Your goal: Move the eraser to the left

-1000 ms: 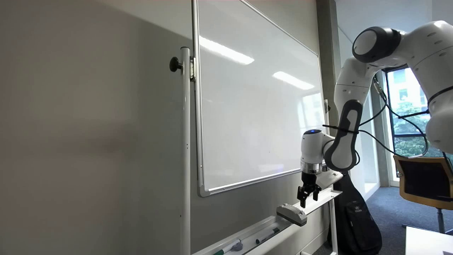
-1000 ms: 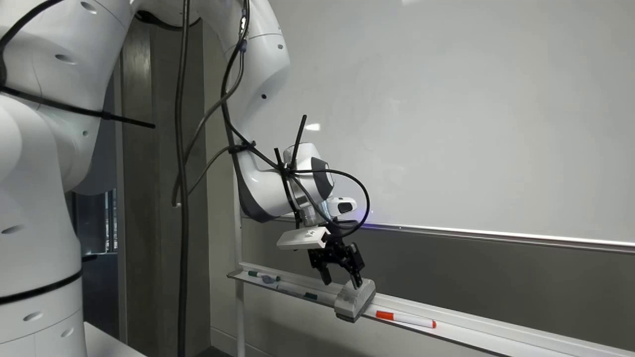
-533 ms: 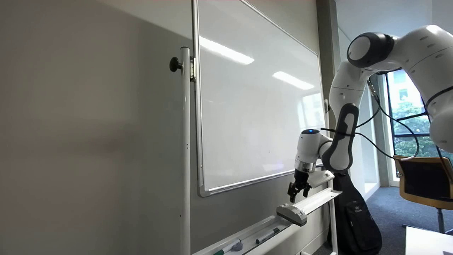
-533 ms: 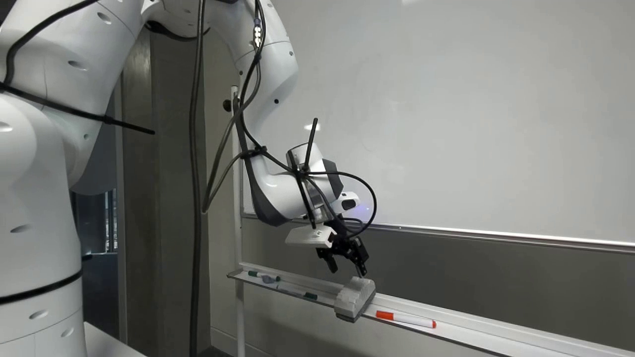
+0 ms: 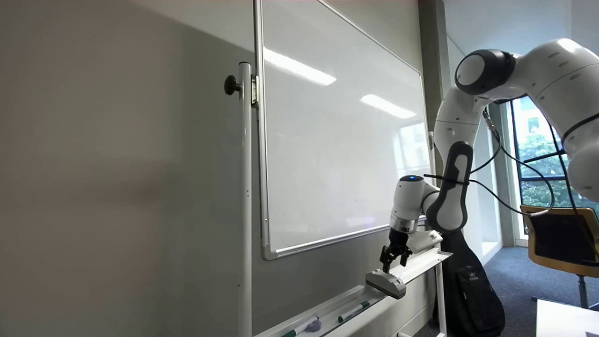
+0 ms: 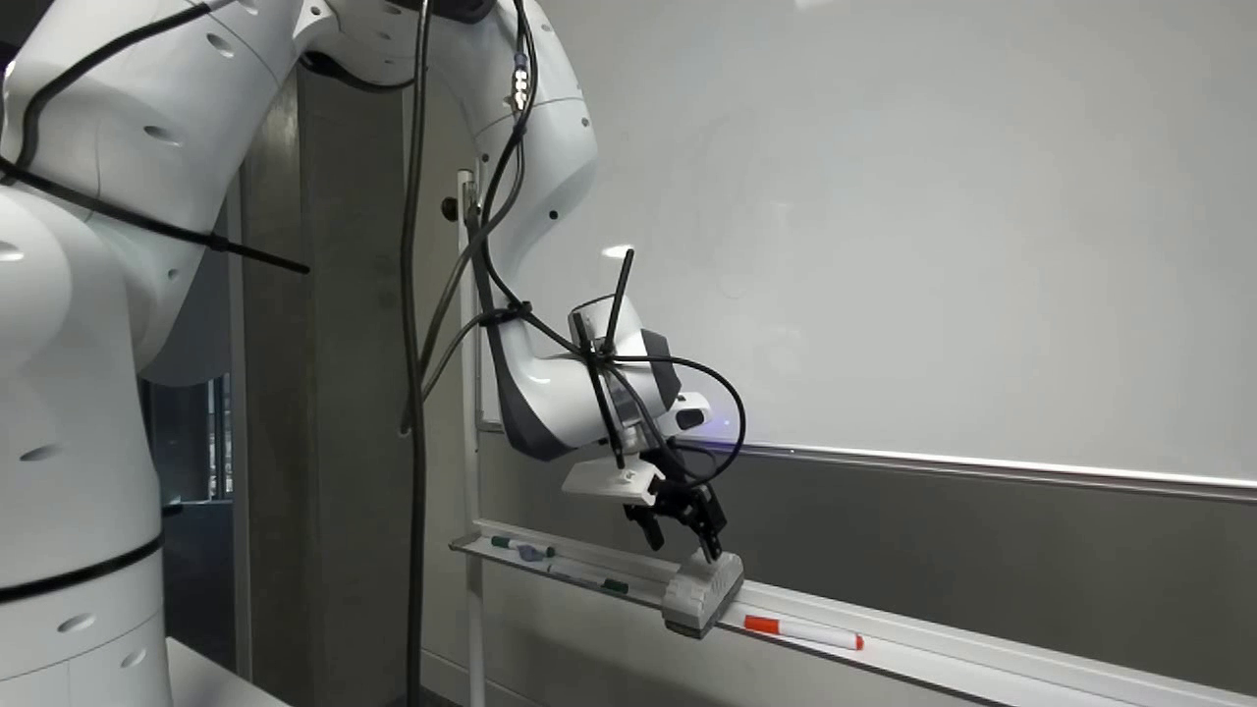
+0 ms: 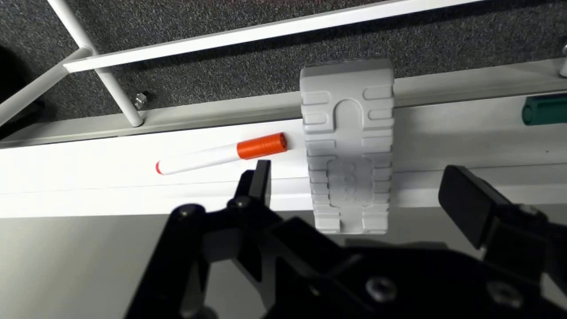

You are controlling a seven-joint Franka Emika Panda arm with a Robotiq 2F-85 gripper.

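A robotic claw (image 6: 683, 550) is hanging below a whiteboard (image 6: 933, 245), its fingers (image 7: 469, 204) standing well apart and gripping nothing. The eraser (image 6: 702, 594) is lying crosswise on a narrow tray (image 6: 928, 660), its end jutting past the front edge; that pose is probably suiting a pinch across its slimmer side. The wrist view is showing gaps either side of it, between the fingers; both exterior views are leaving contact from above uncertain. An orange-capped marker (image 7: 221, 153) is lying nearby in the wrist view; in an exterior view, where a black bag (image 5: 470, 290) is standing beyond the tray, the eraser is presumably screening it.
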